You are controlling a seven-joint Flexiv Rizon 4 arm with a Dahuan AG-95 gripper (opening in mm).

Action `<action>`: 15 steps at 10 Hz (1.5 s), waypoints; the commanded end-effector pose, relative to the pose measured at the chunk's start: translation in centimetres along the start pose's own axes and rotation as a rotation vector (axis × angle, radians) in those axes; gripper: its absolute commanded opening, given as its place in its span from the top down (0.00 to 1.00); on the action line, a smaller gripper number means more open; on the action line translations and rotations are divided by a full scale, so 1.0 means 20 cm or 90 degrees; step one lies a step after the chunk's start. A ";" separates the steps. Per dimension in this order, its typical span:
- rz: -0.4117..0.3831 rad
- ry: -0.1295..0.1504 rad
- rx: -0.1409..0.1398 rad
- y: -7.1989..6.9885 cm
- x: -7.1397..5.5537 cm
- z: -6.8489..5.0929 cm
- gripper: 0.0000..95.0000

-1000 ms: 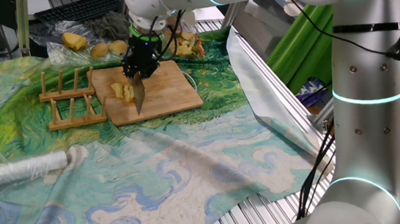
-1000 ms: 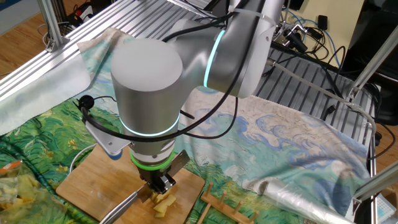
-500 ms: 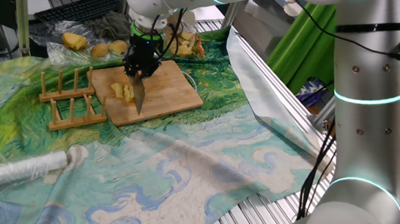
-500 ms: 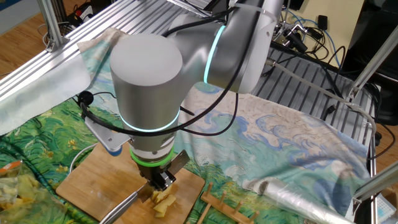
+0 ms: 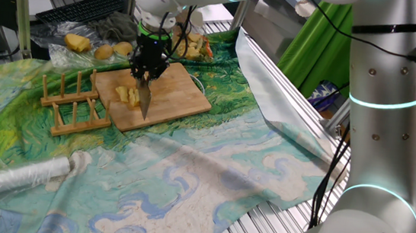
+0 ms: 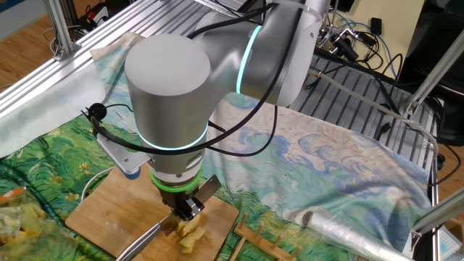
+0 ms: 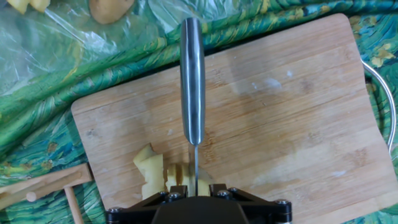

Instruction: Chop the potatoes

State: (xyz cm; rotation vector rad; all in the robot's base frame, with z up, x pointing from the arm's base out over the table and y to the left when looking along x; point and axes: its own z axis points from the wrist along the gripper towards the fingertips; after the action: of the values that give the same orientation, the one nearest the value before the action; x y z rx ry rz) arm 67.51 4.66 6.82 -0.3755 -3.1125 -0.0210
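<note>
Nothing on the table has shifted since a second ago, and the gripper (image 5: 147,76) sits in the same spot over the wooden board (image 5: 176,94), pinching a knife (image 5: 145,101) held roughly level, its edge toward the wood. Beside the blade lie the potatoes (image 5: 125,95): pale yellow, peeled, cut into a few rough, uneven chunks, near the board's edge closest to the wooden rack (image 5: 71,107). From the hand view the knife's smooth metal handle (image 7: 192,81) runs straight across the light, fine-grained board (image 7: 298,118). A clear plastic bag (image 5: 73,46) behind the board holds whole brownish potatoes (image 5: 77,43).
</note>
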 end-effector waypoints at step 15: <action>0.016 -0.008 -0.001 0.01 0.02 -0.05 1.00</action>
State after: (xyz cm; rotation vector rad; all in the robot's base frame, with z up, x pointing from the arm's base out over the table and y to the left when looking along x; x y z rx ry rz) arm 67.12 4.92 7.70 -0.4179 -3.1209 -0.0226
